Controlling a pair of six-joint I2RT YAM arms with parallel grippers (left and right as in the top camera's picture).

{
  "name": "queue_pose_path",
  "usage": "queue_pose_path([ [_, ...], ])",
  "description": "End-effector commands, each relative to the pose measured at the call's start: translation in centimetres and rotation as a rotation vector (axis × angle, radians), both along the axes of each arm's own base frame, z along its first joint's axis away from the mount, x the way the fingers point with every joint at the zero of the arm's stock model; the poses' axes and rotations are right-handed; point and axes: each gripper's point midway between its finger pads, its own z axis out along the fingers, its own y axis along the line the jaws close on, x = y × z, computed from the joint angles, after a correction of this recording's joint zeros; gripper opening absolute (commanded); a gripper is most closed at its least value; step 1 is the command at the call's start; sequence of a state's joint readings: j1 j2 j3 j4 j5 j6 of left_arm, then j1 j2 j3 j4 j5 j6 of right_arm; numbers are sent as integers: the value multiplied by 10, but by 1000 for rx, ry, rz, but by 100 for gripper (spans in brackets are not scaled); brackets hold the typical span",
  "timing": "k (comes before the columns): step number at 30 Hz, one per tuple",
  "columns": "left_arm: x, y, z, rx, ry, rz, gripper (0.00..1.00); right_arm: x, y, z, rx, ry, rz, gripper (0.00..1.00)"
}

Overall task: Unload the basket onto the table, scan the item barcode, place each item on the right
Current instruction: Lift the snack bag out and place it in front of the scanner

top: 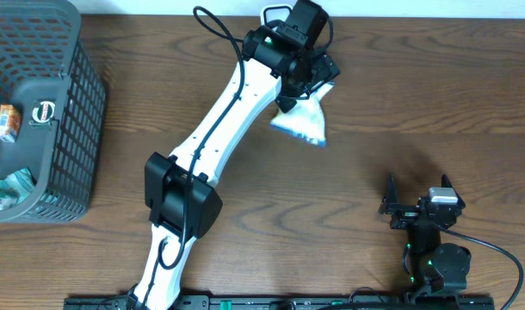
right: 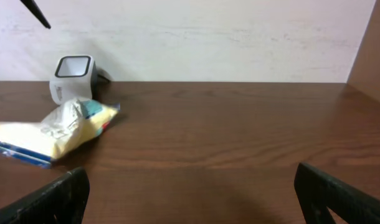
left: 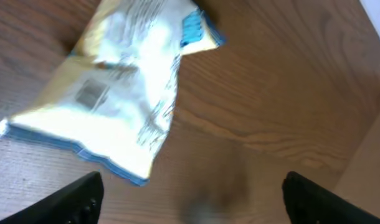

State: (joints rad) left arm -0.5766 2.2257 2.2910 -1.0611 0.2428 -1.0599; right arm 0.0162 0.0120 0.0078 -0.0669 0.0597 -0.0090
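Scanner (right: 73,77) behind packet (right: 52,133), basket (top: 83,116) — far left

A crinkled, glossy plastic packet (left: 121,93) is gleaming just ahead of the left jaws on the smooth, faintly shiny wood-grain table (left: 289,81).

Left wrist view is blurred: print on the snack bag (left: 124,81) is unreadable and a grey barcode-like patch can't be read. Overhead: the bag's upper end is hidden under the left gripper (top: 307,86). The scanner (top: 274,12) is mostly covered by the left arm (top: 219,120); only a white corner shows. The basket (top: 83,103) is cut off by the left edge, and the packets (top: 6,120) inside are too small to identify. Right wrist view: the bag is clipped at the left edge, and the fingers (right: 59,199) of the right gripper (right: 191,171) are cropped at the bottom.
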Motion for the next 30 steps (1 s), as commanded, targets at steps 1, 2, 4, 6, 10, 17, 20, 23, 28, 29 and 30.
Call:
queue_pose_path([
  [1, 7, 11, 11, -28, -4, 41, 92, 0, -1, -1, -7, 0, -3, 99],
  [2, 9, 14, 13, -29, -10, 44, 91, 0, -1, 0, -7, -1, -3, 99],
  [4, 15, 26, 25, -34, -43, 32, 92, 0, -1, 0, -7, -1, -3, 99],
  [6, 19, 39, 41, -33, -93, 3, 91, 0, -1, -1, -7, 0, -3, 99],
  [10, 27, 68, 73, 7, -227, -89, 91, 0, -1, 0, -7, -1, -3, 99],
  [17, 22, 124, 119, 168, -443, -323, 91, 0, -1, 0, -7, -1, -3, 99],
  [20, 22, 151, 135, 204, -487, -324, 91, 0, -1, 0, -7, -1, -3, 99],
  [23, 25, 188, 162, 221, -550, -245, 91, 0, -1, 0, -7, -1, -3, 99],
  [28, 25, 272, 222, 272, -703, -44, 91, 0, -1, 0, -7, -1, -3, 99],
  [29, 23, 291, 232, 287, -728, -1, 91, 0, -1, -1, -7, 0, -3, 99],
  [30, 20, 311, 244, 306, -755, 47, 92, 0, -1, 0, -7, -1, -3, 99],
])
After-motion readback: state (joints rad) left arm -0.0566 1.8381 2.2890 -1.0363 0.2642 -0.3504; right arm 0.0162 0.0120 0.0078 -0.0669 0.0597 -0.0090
